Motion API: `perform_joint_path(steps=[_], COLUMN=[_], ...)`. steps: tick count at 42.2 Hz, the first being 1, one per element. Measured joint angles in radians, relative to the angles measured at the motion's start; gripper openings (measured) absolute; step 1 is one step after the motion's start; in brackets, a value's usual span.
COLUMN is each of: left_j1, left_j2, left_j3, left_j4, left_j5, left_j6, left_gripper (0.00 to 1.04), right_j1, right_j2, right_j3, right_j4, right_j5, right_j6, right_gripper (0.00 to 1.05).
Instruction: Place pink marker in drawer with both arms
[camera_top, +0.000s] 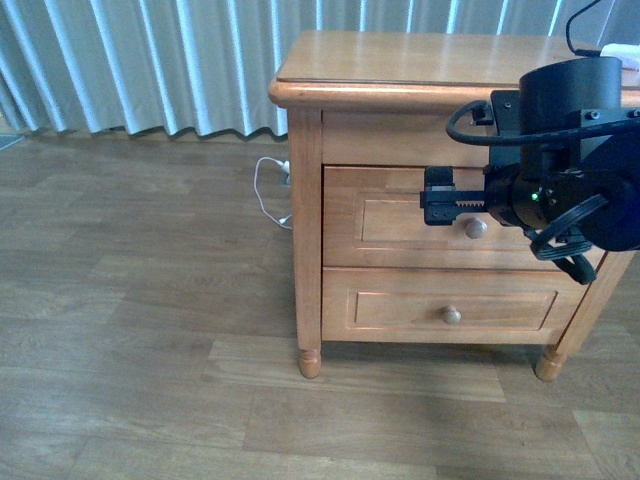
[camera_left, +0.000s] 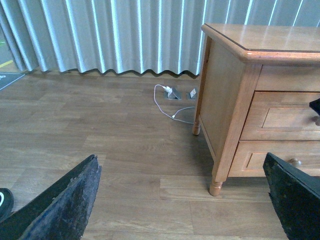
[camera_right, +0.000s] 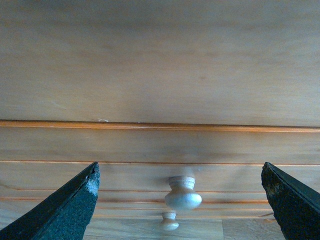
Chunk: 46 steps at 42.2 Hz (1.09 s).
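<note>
The left gripper (camera_left: 182, 200) shows only in its own wrist view, its two black fingers (camera_left: 65, 205) spread wide apart over bare wooden floor (camera_left: 100, 135), well to the left of the nightstand (camera_left: 225, 100). That view takes in a white cable (camera_left: 165, 107) looping from floor sockets below the pale pleated curtain (camera_left: 110, 35); the front view shows most of the cable too, left of the cabinet. In the front view the right arm (camera_top: 570, 150) stands before the cabinet, its gripper (camera_top: 440, 200) held level at the top drawer (camera_top: 400, 225), just left of the drawer's round knob (camera_top: 476, 228); from here I cannot tell how the jaws stand. The right wrist view settles it: the fingers (camera_right: 65, 210) are wide apart and hold nothing, facing the closed drawer front with the knob (camera_right: 183, 194) between them and the lower drawer's knob (camera_right: 169, 221) beyond it. The drawer is shut. The pink marker cannot be made out in any view; something white (camera_top: 622, 52) sits at the far right edge of the nightstand top, too cropped to identify.
</note>
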Motion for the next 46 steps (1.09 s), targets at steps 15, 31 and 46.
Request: perform_joint_path(steps=[15, 31, 46], left_j1=[0.000, 0.000, 0.000], left_j2=[0.000, 0.000, 0.000], left_j3=[0.000, 0.000, 0.000], left_j4=[0.000, 0.000, 0.000], left_j5=[0.000, 0.000, 0.000], left_j6=[0.000, 0.000, 0.000], left_gripper=[0.99, 0.99, 0.99], right_j1=[0.027, 0.036, 0.023], right_j2=[-0.521, -1.231, -1.299], right_j3=[-0.459, -0.730, -0.919], right_j4=[0.010, -0.370, 0.006], right_j5=[-0.111, -0.094, 0.028], right_j6=[0.021, 0.079, -0.015], right_gripper=[0.96, 0.96, 0.71])
